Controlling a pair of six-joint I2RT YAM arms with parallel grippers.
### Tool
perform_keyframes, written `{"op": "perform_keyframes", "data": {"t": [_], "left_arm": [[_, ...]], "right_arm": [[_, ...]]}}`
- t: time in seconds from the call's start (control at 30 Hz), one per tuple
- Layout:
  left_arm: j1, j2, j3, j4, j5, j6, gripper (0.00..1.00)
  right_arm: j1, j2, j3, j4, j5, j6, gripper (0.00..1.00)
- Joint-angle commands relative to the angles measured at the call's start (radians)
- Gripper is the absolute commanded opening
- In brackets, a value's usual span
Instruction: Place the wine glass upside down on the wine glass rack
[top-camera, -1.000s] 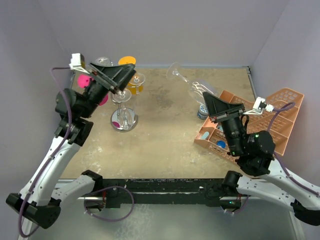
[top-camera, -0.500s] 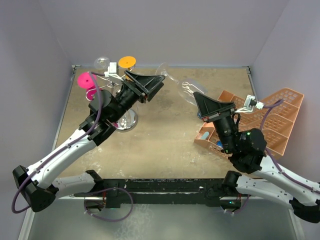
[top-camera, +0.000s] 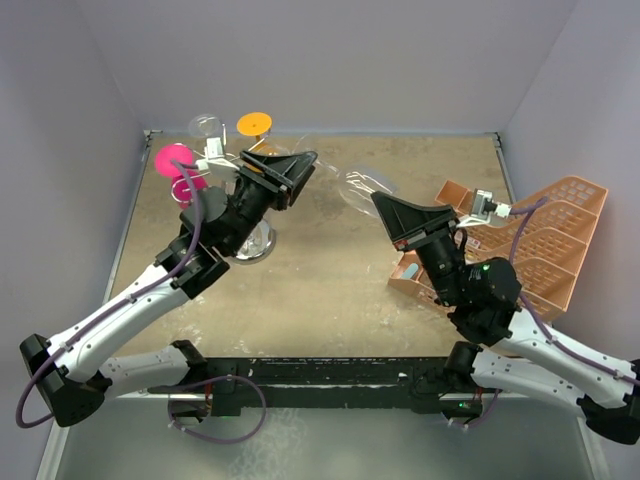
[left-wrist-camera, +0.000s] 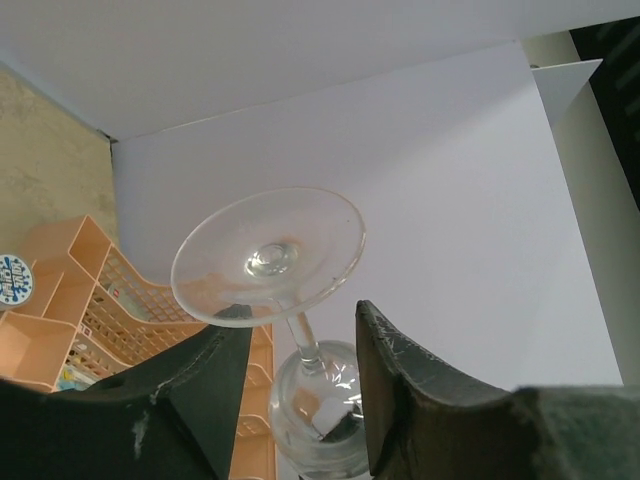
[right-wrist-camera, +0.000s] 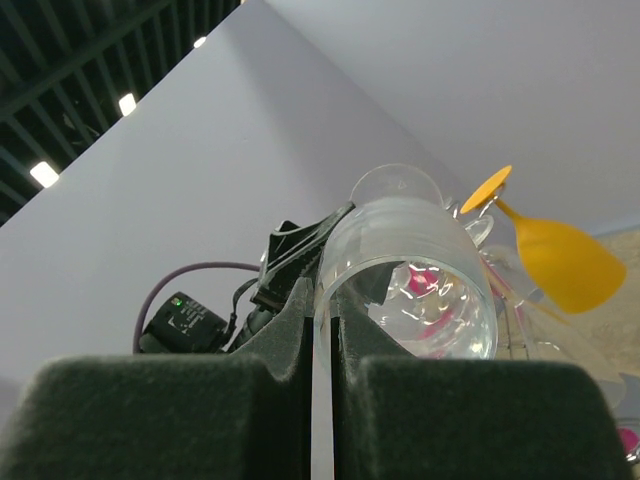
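A clear wine glass (top-camera: 362, 183) hangs in mid-air over the back of the table (top-camera: 330, 275), lying almost on its side between the two grippers. The right gripper (top-camera: 380, 204) is clamped on it, its fingers pinched together on the thin wall of the bowl at the rim, with the bowl reaching out beyond the fingertips. The left gripper (top-camera: 305, 172) meets the glass from the other end: its jaws stand apart on either side of the stem, with a gap showing on each side. The round foot sits just past its fingertips, and nothing is gripped there. A second ago this gripper hovered over the wine glass rack (top-camera: 256, 243). It has since swung across to the glass, and its jaws have narrowed. The right gripper has meanwhile carried the glass leftward, away from the peach crate (top-camera: 565, 235), which now lies behind and beside it. The rack stands below and behind the left gripper, partly hidden by that arm. A pink glass (top-camera: 176, 160) and an orange glass (top-camera: 254, 123) hang on it, unchanged.
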Motion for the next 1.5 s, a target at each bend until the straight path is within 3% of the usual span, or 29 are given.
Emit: {"op": "perform_keyframes", "data": {"t": [0.0,0.2,0.53,0.77,0.97,1.13,1.27,1.47], "left_arm": [[-0.005,-0.011,0.008,0.01,-0.059,-0.029,0.41],[-0.004,-0.046,-0.017,0.053,-0.141,-0.026,0.22],[-0.005,-0.095,-0.048,0.111,-0.229,-0.014,0.17],[-0.005,-0.096,-0.044,0.163,-0.24,0.038,0.0],[-0.005,-0.096,-0.04,0.239,-0.239,0.131,0.0],[-0.005,-0.102,-0.008,0.225,-0.225,0.245,0.0],[-0.005,-0.124,0.054,0.117,-0.219,0.401,0.0],[-0.005,-0.148,0.136,-0.031,-0.146,0.6,0.0]], "right_arm": [[0.002,0.007,0.018,0.144,-0.085,0.03,0.0],[0.002,0.049,0.033,0.154,-0.18,0.021,0.0],[0.002,0.116,0.043,0.195,-0.334,0.012,0.0],[0.002,0.113,0.028,0.21,-0.365,0.024,0.0],[0.001,0.106,0.031,0.186,-0.362,0.028,0.0],[0.002,0.11,0.078,0.063,-0.355,0.007,0.43],[0.001,0.085,0.091,-0.1,-0.338,-0.028,0.56],[0.002,0.015,0.067,-0.254,-0.325,-0.084,0.64]]}}
